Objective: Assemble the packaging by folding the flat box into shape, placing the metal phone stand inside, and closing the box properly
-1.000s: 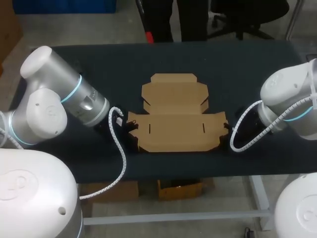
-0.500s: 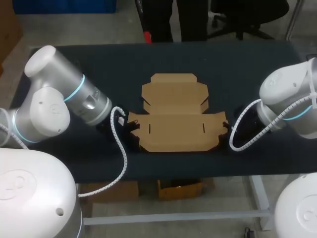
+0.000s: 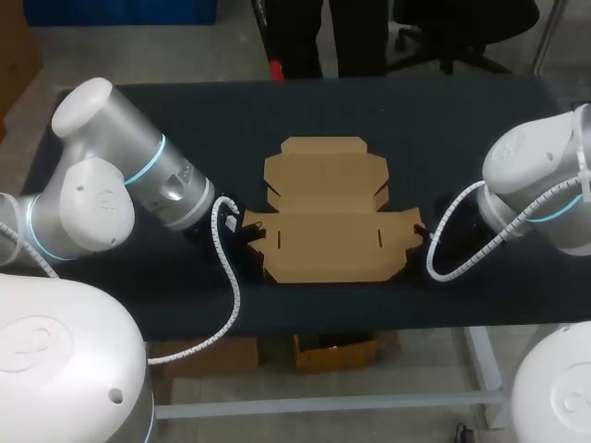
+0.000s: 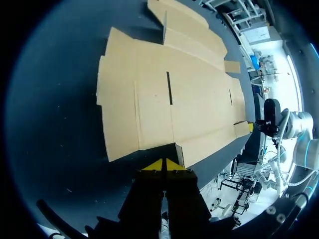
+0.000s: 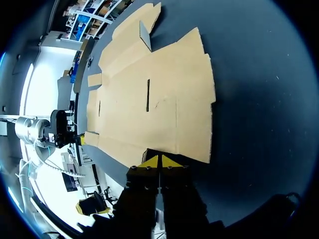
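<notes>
Box (image 3: 328, 221), centre frame: flat, no fold made, filling and closing outstanding; left gripper (image 4: 163, 165) and right gripper (image 5: 159, 162) at its ends, jaws closed, empty.

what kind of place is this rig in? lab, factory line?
Probably a robot test bench, lab-like: white left arm and white right arm at one dark-topped table, one flat brown cardboard box between them.
</notes>
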Robot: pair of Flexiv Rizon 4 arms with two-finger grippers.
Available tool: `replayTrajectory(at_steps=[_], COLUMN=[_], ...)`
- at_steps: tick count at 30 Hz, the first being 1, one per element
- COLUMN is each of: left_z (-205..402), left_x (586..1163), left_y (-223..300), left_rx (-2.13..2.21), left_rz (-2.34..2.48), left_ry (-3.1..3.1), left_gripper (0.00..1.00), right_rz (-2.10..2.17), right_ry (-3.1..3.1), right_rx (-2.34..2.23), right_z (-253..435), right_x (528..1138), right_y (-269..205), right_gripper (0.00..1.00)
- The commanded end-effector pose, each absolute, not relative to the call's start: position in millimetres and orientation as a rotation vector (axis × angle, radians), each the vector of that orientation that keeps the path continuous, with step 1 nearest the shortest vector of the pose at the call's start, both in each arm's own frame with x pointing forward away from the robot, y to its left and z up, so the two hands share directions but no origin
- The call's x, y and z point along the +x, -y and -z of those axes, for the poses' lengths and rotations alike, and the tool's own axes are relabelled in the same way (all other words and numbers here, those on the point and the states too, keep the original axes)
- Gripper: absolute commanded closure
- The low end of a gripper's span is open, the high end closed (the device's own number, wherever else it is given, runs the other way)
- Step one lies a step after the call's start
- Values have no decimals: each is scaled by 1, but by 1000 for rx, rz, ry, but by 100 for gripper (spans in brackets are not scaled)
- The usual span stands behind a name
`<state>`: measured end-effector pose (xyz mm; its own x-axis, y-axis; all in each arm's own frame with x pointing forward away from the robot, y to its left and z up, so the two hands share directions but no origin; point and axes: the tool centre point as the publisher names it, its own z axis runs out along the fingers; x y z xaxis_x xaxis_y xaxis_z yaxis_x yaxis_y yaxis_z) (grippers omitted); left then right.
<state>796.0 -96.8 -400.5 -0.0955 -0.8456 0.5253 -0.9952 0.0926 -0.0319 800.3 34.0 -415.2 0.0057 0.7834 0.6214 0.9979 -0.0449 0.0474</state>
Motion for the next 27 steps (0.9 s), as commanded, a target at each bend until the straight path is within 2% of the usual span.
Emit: replayTrajectory(at_steps=[1, 27], left_z=[398, 391], left_x=[795, 796], left_y=[99, 109], left_rx=[1823, 1867], left_rz=[-537, -532], left_ry=[2015, 2099], left_gripper=[100, 100], right_rz=[695, 596], right_ry=[1832, 1774], right_rx=[-1885, -1948], right_z=[409, 401], right_x=[800, 807], right_y=[-36, -50], right_gripper=[100, 100])
